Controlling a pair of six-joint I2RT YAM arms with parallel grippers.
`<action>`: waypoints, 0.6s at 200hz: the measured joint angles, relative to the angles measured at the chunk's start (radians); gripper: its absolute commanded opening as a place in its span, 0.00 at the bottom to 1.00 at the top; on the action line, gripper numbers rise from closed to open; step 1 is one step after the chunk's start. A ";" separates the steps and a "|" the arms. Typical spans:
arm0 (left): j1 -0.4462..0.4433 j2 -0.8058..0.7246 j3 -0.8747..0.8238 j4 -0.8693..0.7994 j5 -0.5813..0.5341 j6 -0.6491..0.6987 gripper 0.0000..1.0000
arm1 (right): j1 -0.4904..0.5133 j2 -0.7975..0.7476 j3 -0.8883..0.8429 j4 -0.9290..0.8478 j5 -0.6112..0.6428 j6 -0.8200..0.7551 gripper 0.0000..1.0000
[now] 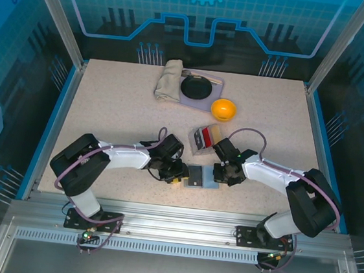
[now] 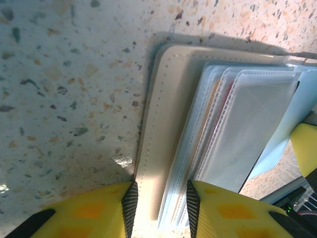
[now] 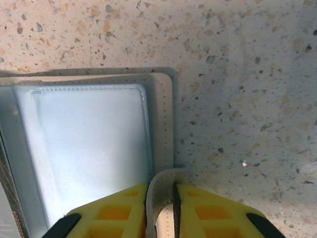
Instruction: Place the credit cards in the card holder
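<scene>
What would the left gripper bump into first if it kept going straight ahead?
The card holder: its cream cover sits right between the fingers of the left gripper. Past it, probably just the speckled table.

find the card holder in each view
Top external: card holder low centre, between left pincer and right pincer.
Left wrist: card holder rising from bottom centre, sleeves fanned right.
Right wrist: card holder in left half, cream edge pinched at bottom.
Shared landmark: speckled table.
</scene>
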 measured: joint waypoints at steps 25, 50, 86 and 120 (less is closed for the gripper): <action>-0.015 -0.033 -0.001 -0.013 -0.035 0.001 0.41 | 0.000 0.000 0.000 0.000 0.000 0.000 0.20; -0.020 -0.072 -0.001 -0.035 -0.060 0.003 0.41 | 0.000 -0.002 -0.002 0.002 0.000 0.000 0.20; -0.021 -0.047 0.010 -0.054 -0.069 0.003 0.40 | 0.000 -0.002 -0.003 0.003 0.000 0.000 0.20; -0.026 0.000 0.033 -0.069 -0.069 0.005 0.38 | 0.000 -0.002 -0.003 0.003 0.000 0.000 0.20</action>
